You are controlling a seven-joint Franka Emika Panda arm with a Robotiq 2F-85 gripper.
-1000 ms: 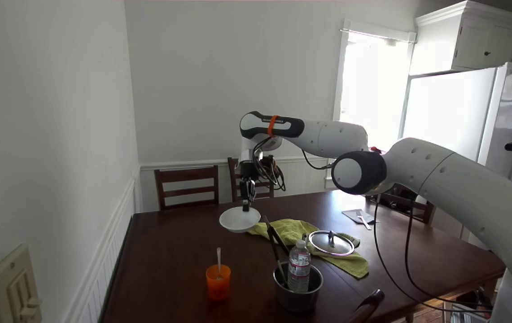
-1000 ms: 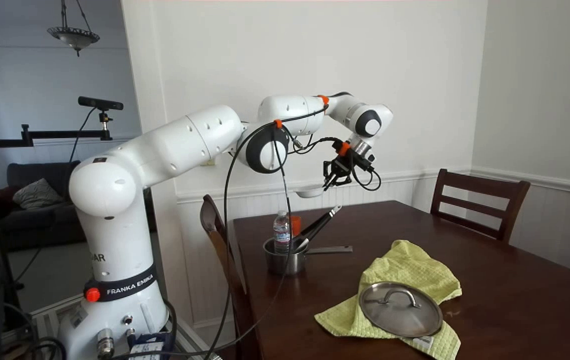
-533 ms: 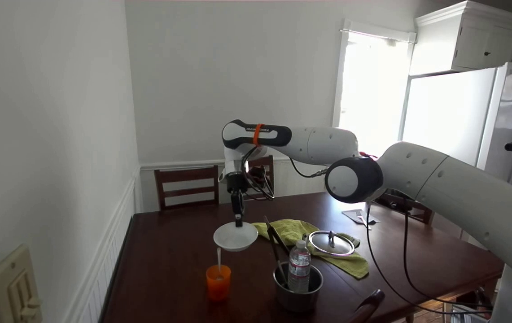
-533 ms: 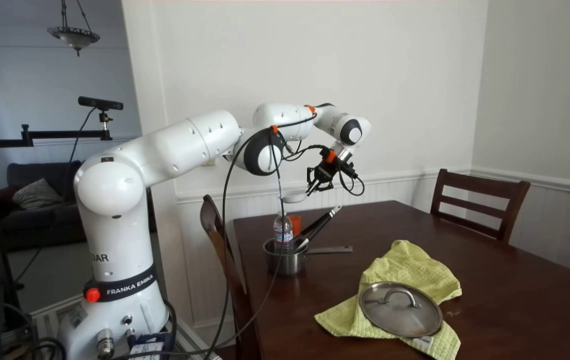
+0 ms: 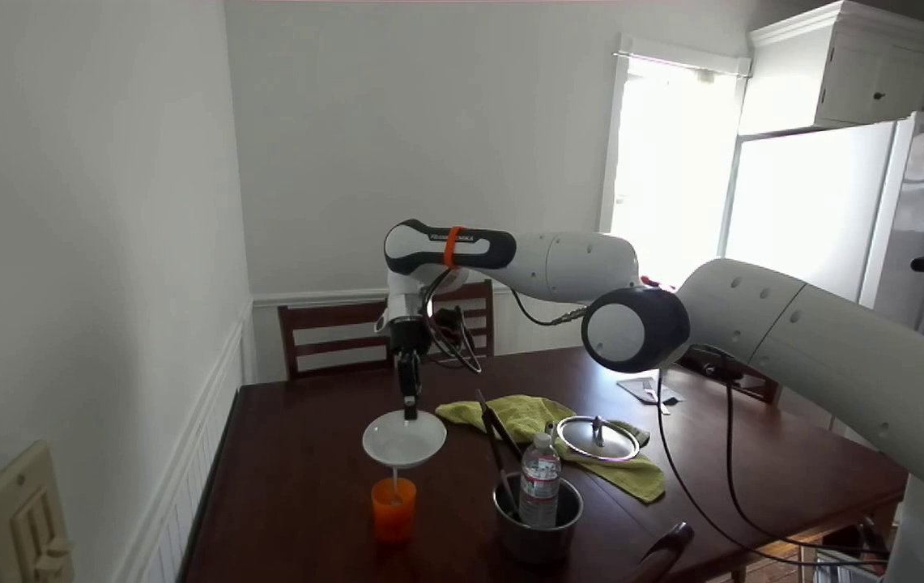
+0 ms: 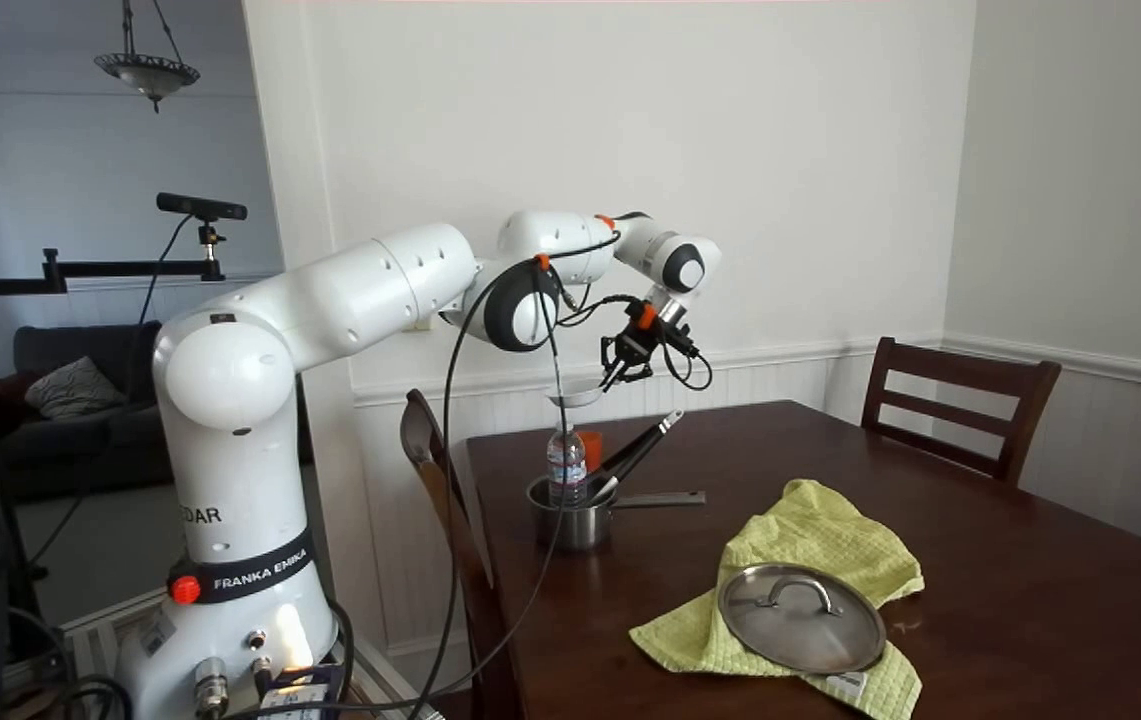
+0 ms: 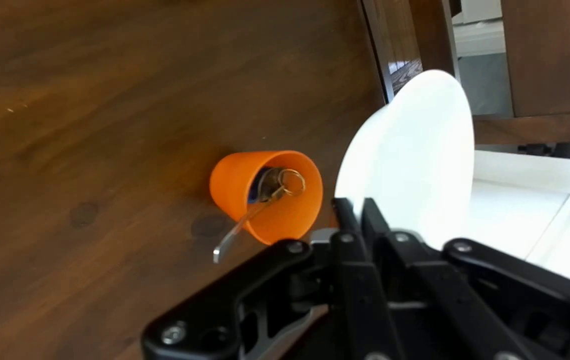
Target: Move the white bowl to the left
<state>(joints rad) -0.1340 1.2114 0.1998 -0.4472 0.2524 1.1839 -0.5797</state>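
White bowl (image 5: 404,441) is gripped by its rim: the black gripper (image 7: 357,206) has its fingers pressed together on one edge, and the rest of the bowl reaches out beyond the fingertips. It hangs in the air, hollow side up, above a dark wooden table (image 5: 291,486). In an exterior view it extends from the fingertips on the side toward the robot's base (image 6: 230,640); in the wrist view it is a bright white shape (its inner surface too washed out for detail).

Compared with a second ago, gripper and bowl have come lower and nearer to an orange cup (image 5: 393,518). In an exterior view the bowl's edge now hides the top of the metal utensil (image 7: 230,242) leaning in that cup.

Farther out, and unmoved since then, a grey metal pot (image 5: 538,544) holds a clear water bottle (image 5: 540,486) and black-handled tongs (image 6: 635,447). Beyond the pot, a metal lid (image 6: 802,630) rests on a rumpled yellow-green cloth (image 6: 825,530).
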